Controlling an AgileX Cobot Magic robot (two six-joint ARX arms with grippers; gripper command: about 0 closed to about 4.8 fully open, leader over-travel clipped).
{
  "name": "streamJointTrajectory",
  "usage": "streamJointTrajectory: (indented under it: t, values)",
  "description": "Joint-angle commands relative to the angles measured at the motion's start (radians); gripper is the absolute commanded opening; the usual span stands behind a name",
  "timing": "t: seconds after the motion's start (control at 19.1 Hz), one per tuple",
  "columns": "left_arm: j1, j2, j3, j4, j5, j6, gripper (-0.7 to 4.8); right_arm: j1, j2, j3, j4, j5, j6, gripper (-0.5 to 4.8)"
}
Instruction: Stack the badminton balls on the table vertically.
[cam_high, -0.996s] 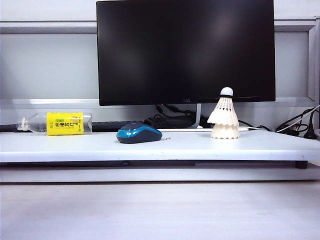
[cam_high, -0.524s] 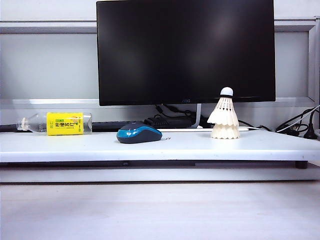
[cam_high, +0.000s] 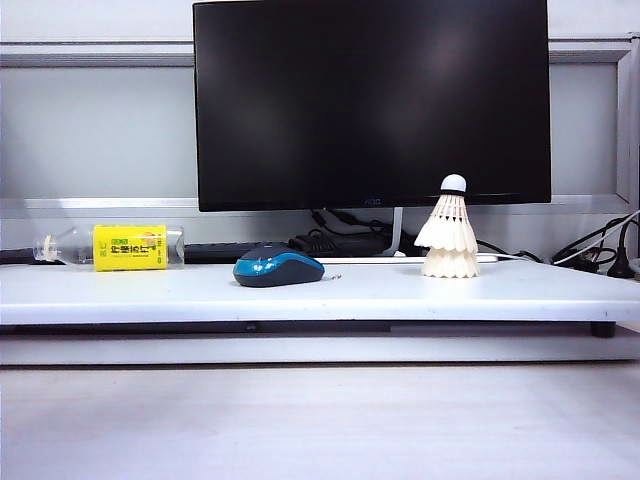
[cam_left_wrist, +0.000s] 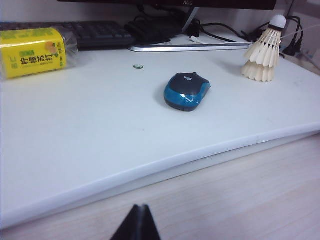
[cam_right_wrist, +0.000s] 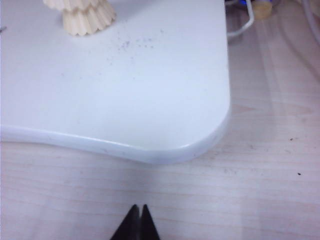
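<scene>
Nothing has shifted over the last second: the two white feather shuttlecocks (cam_high: 449, 234) (one nested upright on the other) stand on the long white table (cam_high: 300, 293). The left gripper (cam_left_wrist: 138, 223) and right gripper (cam_right_wrist: 138, 222), closed and empty, hang over the lower wood-grain surface (cam_high: 320, 420); stacking appears finished.

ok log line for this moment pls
badminton balls: stacked upright on table | left gripper: shut, empty | right gripper: shut, empty

An office desk setup. A large dark monitor (cam_high: 371, 103) stands at the back of a long white table (cam_high: 300, 292), with a black keyboard (cam_left_wrist: 95, 33) and a tangle of cables (cam_high: 340, 241) beneath it. A blue-black computer mouse (cam_high: 278, 268) rests on the table. A grey partition wall (cam_high: 95, 130) runs behind.
</scene>
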Motion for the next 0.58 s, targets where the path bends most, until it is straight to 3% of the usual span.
streamJointTrajectory:
  t: [0.05, 0.58]
  values:
    - [0.000, -0.003, -0.002, 0.011, 0.000, -0.032, -0.05, 0.001, -0.001, 0.000, 0.009, 0.003, -0.005, -0.04]
    - [0.000, -0.003, -0.002, 0.011, 0.000, -0.032, -0.05, 0.001, -0.001, 0.000, 0.001, 0.001, -0.004, -0.04]
